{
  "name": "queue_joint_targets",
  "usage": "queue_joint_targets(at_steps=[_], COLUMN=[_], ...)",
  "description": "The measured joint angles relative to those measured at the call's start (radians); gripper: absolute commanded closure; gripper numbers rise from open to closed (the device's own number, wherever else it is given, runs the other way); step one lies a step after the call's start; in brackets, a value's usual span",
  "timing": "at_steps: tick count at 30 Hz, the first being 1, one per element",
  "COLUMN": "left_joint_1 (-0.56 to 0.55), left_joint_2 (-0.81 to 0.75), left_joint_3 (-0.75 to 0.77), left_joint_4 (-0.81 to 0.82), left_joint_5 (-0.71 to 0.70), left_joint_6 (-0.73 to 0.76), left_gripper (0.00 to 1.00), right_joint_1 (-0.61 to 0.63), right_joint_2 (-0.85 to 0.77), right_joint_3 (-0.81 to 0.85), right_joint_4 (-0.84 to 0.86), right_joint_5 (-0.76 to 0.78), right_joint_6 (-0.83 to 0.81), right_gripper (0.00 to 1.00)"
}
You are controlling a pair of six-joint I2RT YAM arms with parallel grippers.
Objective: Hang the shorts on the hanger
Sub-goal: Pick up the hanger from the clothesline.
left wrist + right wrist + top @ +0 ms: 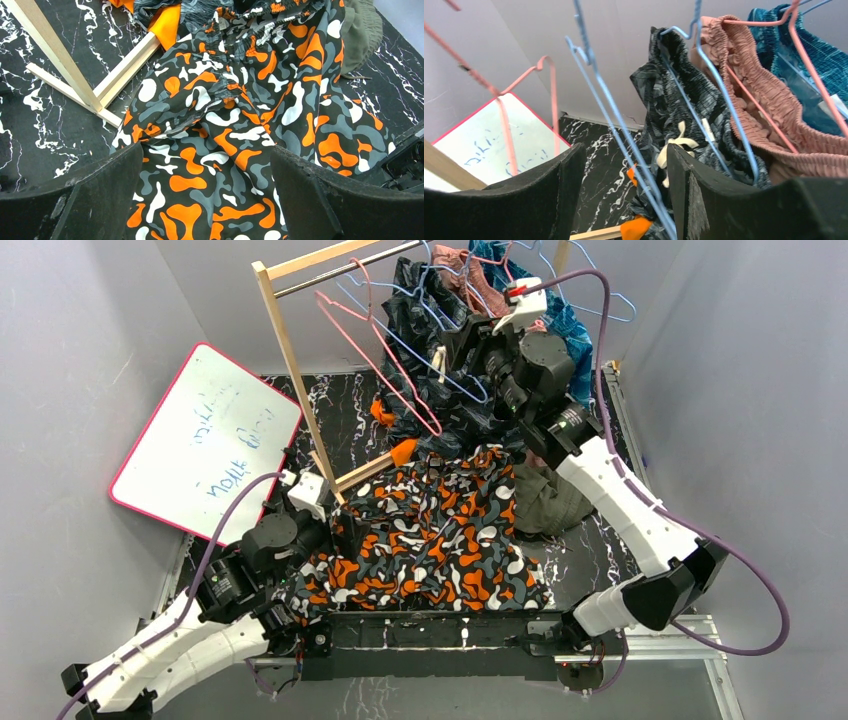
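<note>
Shorts: the shorts (pixel 430 530) lie spread and rumpled on the black marbled tabletop (pixel 590 550), at its near middle, below the wooden rack (pixel 290 350).
Left gripper: the left gripper (pixel 205 150) hovers low over the near-left part of the shorts, jaws spread wide, printed fabric showing between them.
Right gripper: the right gripper (pixel 624 150) is raised at the rack, jaws apart.
Hanger: the hanger (pixel 613 107) hangs on the rack; its blue wire runs down through the right gripper's gap, close to one finger.
Neighbours: olive-green shorts (pixel 550 500) touch the shorts' right edge; dark patterned shorts (pixel 674 100) hang just beside the hanger.
</note>
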Motion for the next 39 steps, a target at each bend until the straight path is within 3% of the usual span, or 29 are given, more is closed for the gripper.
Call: queue_joint_targets(at_steps=[10, 20, 25, 29, 32, 37, 39], left_joint_1=[0.015, 0.015, 0.015, 0.015, 0.015, 0.017, 0.017], left_joint_2=[0.001, 0.017, 0.033, 0.039, 0.041, 0.051, 0.054], left_joint_3=[0.000, 0.000, 0.000, 0.000, 0.000, 0.000, 0.000], left_joint_4=[0.000, 0.000, 0.000, 0.000, 0.000, 0.000, 0.000], left_joint_5=[0.019, 0.021, 0.021, 0.021, 0.022, 0.022, 0.022], left_joint_6=[0.004, 0.013, 0.018, 0.019, 0.021, 0.025, 0.026], left_gripper=[0.02, 0.02, 0.02, 0.02, 0.01, 0.02, 0.01], right_joint_1=[-0.096, -0.097, -0.095, -0.096, -0.097, -0.097, -0.097], right_joint_2=[0.087, 0.134, 0.147, 0.154, 0.164, 0.182, 0.185], right_joint_3=[0.006, 0.006, 0.006, 0.006, 0.008, 0.018, 0.026], right_joint_4=[-0.002, 0.000, 0.016, 0.023, 0.022, 0.017, 0.016], right_joint_5=[-0.124, -0.183, -0.214, -0.214, -0.208, -0.201, -0.200], right_joint_6=[0.029, 0.037, 0.040, 0.041, 0.040, 0.040, 0.040], right_gripper=[0.41, 0.87, 0.86, 0.69, 0.61, 0.60, 0.64])
